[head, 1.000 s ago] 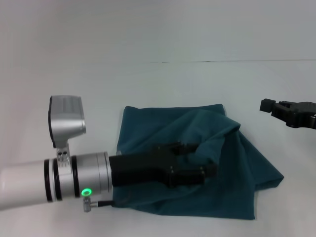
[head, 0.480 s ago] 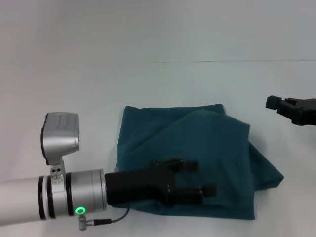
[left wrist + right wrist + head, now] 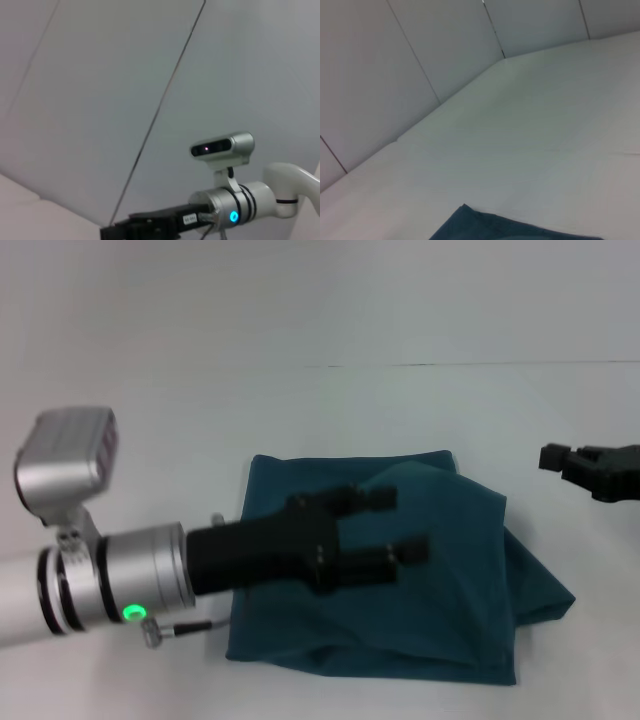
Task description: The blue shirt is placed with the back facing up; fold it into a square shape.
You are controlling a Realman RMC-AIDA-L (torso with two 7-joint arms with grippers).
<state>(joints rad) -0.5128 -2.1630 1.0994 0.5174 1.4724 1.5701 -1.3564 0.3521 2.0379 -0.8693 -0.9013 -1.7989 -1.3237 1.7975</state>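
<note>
On the white desk [image 3: 150,420] in the head view, the blue shirt [image 3: 460,570] lies as a rough folded block, its right side bulging out in a loose flap. Above it hangs the left end effector [image 3: 400,525], fingers spread apart and empty. The right end effector [image 3: 565,460] sits well off to the right, cut by the frame edge, so I cannot tell its spread. Soft, light cotton like this will sag and slide rather than hold a crease; pinching a doubled edge or the loose right corner looks the safest hold.

From the left wrist, only wall panels and the right arm show, no cloth.

From the right wrist, just one corner of the shirt [image 3: 485,227] peeks in; no fingers appear.
</note>
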